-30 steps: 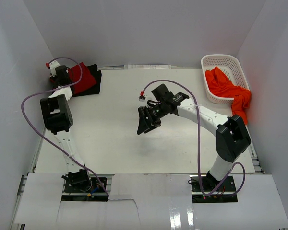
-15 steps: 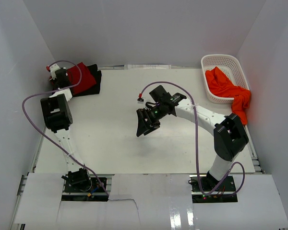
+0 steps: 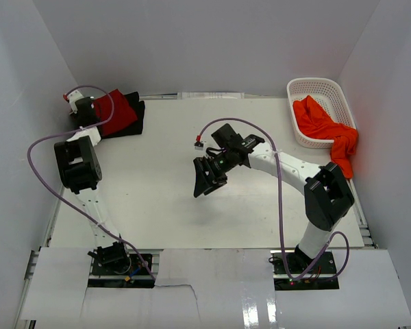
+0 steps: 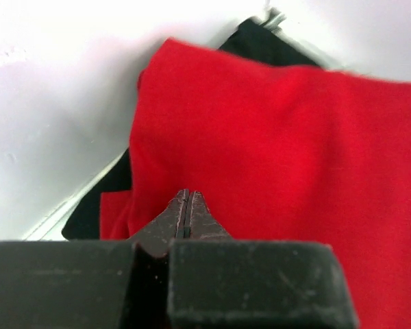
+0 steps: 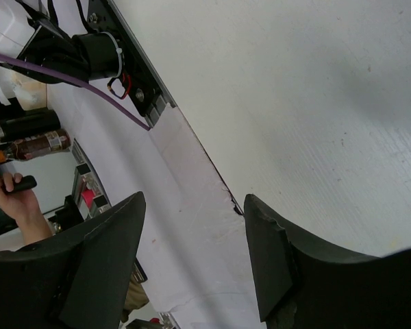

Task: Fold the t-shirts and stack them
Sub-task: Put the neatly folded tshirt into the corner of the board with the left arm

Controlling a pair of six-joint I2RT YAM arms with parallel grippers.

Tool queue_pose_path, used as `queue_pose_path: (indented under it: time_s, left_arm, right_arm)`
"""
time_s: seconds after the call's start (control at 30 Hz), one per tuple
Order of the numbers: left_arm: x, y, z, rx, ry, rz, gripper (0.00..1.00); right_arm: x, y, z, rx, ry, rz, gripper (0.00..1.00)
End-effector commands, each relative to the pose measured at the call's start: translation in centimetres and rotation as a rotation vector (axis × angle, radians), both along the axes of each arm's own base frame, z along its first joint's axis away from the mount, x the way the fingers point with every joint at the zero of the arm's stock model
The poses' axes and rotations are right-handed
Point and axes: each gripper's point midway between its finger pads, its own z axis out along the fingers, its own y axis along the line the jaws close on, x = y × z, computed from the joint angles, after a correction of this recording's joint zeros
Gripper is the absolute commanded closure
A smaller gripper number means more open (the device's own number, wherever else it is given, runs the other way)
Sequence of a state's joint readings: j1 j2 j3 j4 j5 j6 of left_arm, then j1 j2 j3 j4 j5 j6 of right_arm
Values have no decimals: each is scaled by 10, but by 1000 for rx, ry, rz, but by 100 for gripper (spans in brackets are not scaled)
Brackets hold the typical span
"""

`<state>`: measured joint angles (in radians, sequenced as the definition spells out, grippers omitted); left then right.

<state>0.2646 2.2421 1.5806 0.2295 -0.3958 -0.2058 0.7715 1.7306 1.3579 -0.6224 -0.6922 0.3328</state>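
A dark red t-shirt [image 3: 118, 110] lies folded on a folded black t-shirt [image 3: 135, 120] at the table's far left corner. My left gripper [image 3: 94, 113] sits at the stack's left edge. In the left wrist view it [image 4: 185, 197] is shut with nothing between its tips, which rest just over the red t-shirt [image 4: 281, 144]; the black t-shirt [image 4: 92, 209] peeks out beneath. An orange-red t-shirt [image 3: 320, 123] lies crumpled in the basket and drapes over its near rim. My right gripper [image 3: 200, 189] hangs open and empty above mid-table, shown as [image 5: 195, 200] in its wrist view.
The white slotted basket [image 3: 312, 83] stands at the far right corner. White walls enclose the table on three sides. The right wrist view looks down past its fingers [image 5: 277, 260] at bare table and the near-edge mounting [image 5: 103, 55].
My left gripper has barely moved, still just over the red t-shirt. My right gripper has drifted a little left and toward the near edge, still open.
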Motion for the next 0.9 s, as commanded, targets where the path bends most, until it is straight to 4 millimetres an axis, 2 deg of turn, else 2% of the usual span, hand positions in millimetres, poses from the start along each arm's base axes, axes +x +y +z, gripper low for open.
queue_pose_path:
  time_s: [0.0,0.07,0.1,0.17,0.2,0.3,0.33,0.4,0.43,0.47,0.53,0.57,0.6,0.67,0.7,0.73,0.77,0.8,0.87]
  left_arm:
    - [3,-23,117,-26,-239,-52,100]
    - [0,-41,138,11,-241,-44,100]
    - [-2,-46,162,33,-264,-38,100]
    - [-8,-62,173,49,-222,-31,100]
    - [-15,-67,191,55,-237,-27,100]
    - [-36,-84,204,21,-237,-34,100]
    - [-52,-97,210,-5,-220,-94,96]
    - [-69,-108,221,-20,-230,-142,90]
    - [-77,-113,227,-28,-232,-167,82]
    - [-93,-122,236,-42,-234,-209,57]
    - [-107,-131,244,-66,-241,-239,40]
    - [-122,-137,252,-74,-244,-267,31]
    - [-130,-139,255,-80,-245,-272,17]
    - [-147,-145,254,-99,-219,-287,10]
    - [-158,-151,260,-108,-229,-314,2]
    - [-166,-157,255,-136,-216,-330,2]
    - [-178,-164,264,-144,-237,-359,2]
    - [-185,-173,251,-175,-214,-399,2]
    - [-201,-183,240,-226,-200,-417,2]
  right_arm:
    - [-4,5,11,51,-25,17,34]
    - [-6,5,12,56,-30,18,34]
    - [-7,6,13,63,-40,21,34]
    - [-5,4,12,59,-52,14,34]
    - [-5,4,13,59,-62,16,34]
    - [1,2,22,70,-114,6,34]
    - [2,2,25,73,-127,3,34]
    - [5,1,31,77,-160,-9,32]
    - [5,1,37,87,-178,-12,32]
    - [6,0,41,91,-195,-18,31]
    - [6,-4,52,107,-227,-27,29]
    - [7,-6,54,108,-245,-36,29]
    - [7,-7,56,109,-255,-41,27]
    - [7,-13,64,116,-294,-57,27]
    - [6,-17,72,129,-319,-65,26]
    - [6,-19,73,126,-330,-74,26]
    - [8,-22,75,122,-349,-90,24]
    - [7,-25,85,144,-378,-103,23]
    - [7,-30,90,153,-405,-130,22]
